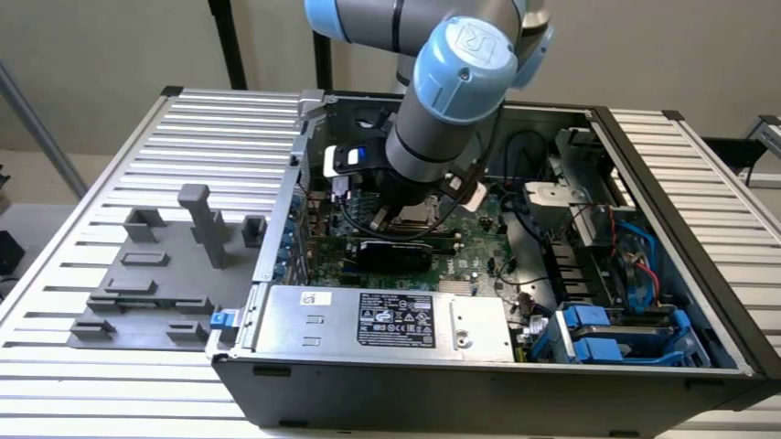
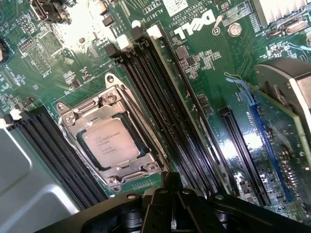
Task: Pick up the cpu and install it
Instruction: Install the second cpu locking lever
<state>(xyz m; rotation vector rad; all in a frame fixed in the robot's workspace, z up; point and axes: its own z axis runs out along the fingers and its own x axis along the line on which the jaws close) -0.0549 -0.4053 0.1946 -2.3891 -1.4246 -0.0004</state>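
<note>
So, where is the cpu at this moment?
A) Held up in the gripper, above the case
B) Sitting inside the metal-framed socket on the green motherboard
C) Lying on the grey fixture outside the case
B: in the wrist view the cpu lies flat within the metal-framed socket on the green motherboard.
</note>
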